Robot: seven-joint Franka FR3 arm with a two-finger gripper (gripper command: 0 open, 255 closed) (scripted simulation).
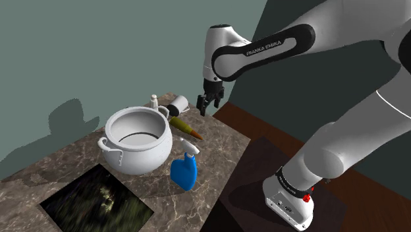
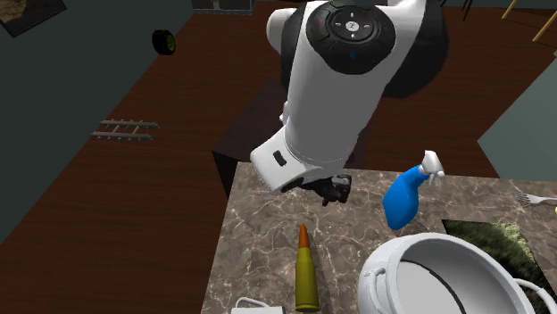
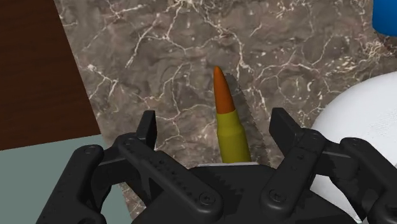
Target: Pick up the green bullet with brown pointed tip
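Gripper (image 3: pixel 214 122) hovers above the marble counter (image 1: pixel 220 148), fingers spread wide, nothing between the pads. Green bullet (image 3: pixel 230 130) lies flat on the counter below, in line with the gap between the fingers and untouched, its brown tip pointing away from the hand. White pot (image 1: pixel 141 157) sits just beside the bullet. Blue spray bottle (image 1: pixel 184 171) stands near the pot, past the bullet's tip

Brown marble counter (image 1: pixel 214 148) fills the shoulder view's lower left. White pot (image 1: pixel 138 140) sits mid-frame. Blue spray bottle (image 1: pixel 184 169) stands just below-right of it. Green bullet (image 1: pixel 184 126) lies flat beside the pot's upper right. Dark flat mat at lower left.
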